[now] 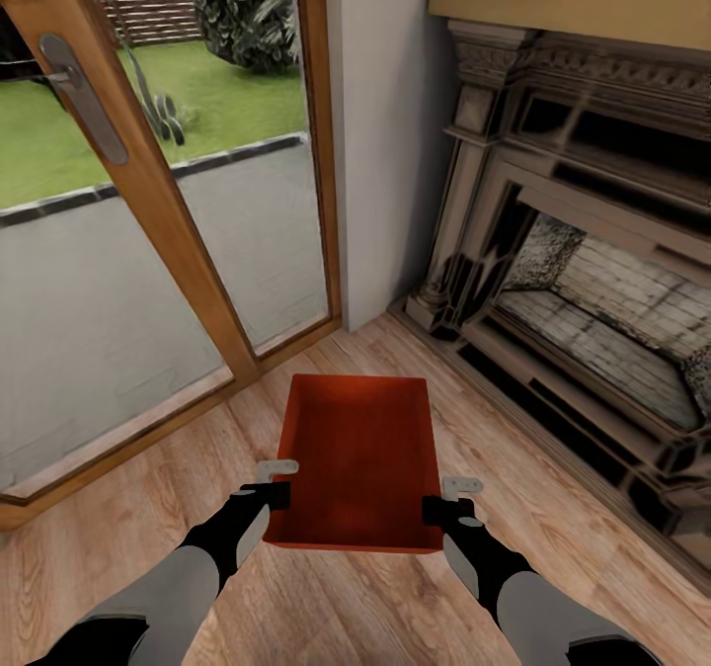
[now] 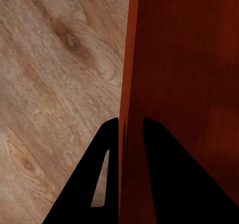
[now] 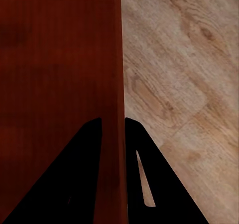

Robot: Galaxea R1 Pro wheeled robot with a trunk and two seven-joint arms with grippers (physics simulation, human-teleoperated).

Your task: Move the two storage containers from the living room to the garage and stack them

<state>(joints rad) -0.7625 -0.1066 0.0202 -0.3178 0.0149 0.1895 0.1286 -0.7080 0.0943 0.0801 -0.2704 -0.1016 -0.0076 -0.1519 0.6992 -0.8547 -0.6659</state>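
One red-orange open-top storage container (image 1: 357, 454) hangs in front of me above the light wood plank floor (image 1: 326, 607) of the living room. My left gripper (image 1: 278, 493) is shut on its left wall, and my right gripper (image 1: 436, 508) is shut on its right wall. In the left wrist view the thin red wall (image 2: 130, 84) runs between the two black fingers (image 2: 169, 174). The right wrist view shows the same: the wall (image 3: 115, 84) pinched between black fingers (image 3: 74, 179). The bin is empty. The second container is out of view.
A stone-and-brick fireplace (image 1: 592, 281) stands at the right, its hearth reaching toward me. A wood-framed glass door (image 1: 148, 202) with a metal handle (image 1: 84, 98) fills the left, with lawn outside. A grey wall corner (image 1: 380, 152) sits between them.
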